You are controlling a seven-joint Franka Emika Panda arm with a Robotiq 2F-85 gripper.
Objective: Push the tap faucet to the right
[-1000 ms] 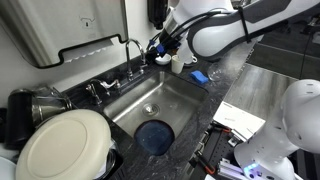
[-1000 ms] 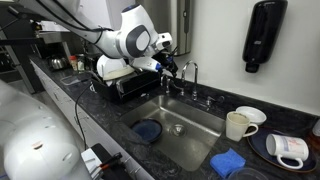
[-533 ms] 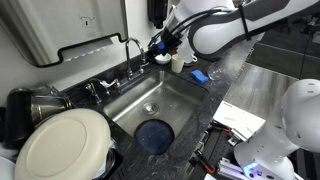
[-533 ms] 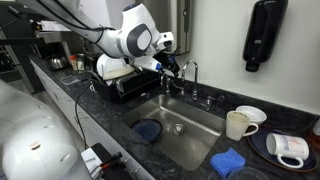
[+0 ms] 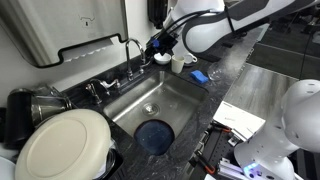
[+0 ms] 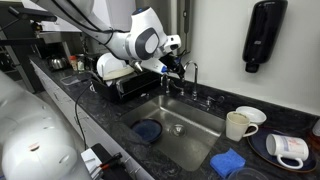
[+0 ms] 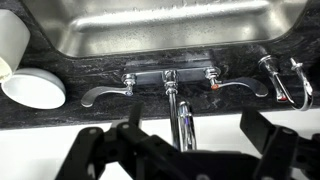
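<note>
you have the approach done and the push itself not yet made, as far as these pictures let me judge.

in the wrist view the tap faucet [image 7: 178, 112] stands in the middle of the frame. its base sits on the dark table [image 7: 60, 118] between the two lever handles [image 7: 103, 94], and its spout rises straight toward the camera. the sink [image 7: 160, 20] fills the upper part of the frame behind it. the gripper [image 7: 185, 150] comes in along the bottom edge with its fingers [image 7: 100, 155] spread wide. one is at lower left, the other at lower right, and the spout is in the gap between them. neither finger looks to be touching the metal, though the lower part of the spout is blurred and i can't be sure.

in both exterior views the gripper [image 5: 155, 48] [image 6: 176, 68] hangs just beside the arch of the tap faucet [image 5: 138, 58] [image 6: 195, 78], at the height of the curve, above the back rim of the sink. the spout points out over the basin and not off to either side, so i judge it unswung.

what is left is the whole working part: bring one finger against the side of the gooseneck, then carry it sideways until the spout turns to the right. with the fingers this far apart there is slack to take up before anything moves. the neck is thin and round, so it could slip off a finger if contact comes too near the top of the arch.
</note>
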